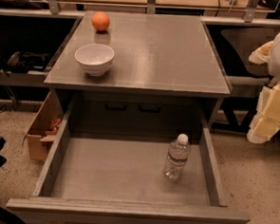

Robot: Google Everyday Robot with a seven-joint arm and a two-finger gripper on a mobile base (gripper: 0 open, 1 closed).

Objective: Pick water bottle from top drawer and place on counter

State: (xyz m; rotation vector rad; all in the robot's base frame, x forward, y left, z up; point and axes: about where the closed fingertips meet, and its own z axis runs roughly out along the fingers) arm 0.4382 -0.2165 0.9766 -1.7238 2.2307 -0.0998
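Observation:
The water bottle (177, 157) is clear and ribbed with a white cap. It stands upright on the floor of the open top drawer (127, 172), right of middle and near the right wall. The counter (158, 53) is the glossy grey top of the cabinet behind the drawer. My gripper (268, 114) shows as pale yellow and white parts at the right edge of the view. It is outside the drawer, to the right of the bottle and higher than it, and holds nothing that I can see.
A white bowl (94, 58) sits on the counter's front left and an orange (101, 21) sits behind it. Two dark handles are on the single panel at the back of the open drawer. A cardboard box (41, 131) stands on the floor to the left.

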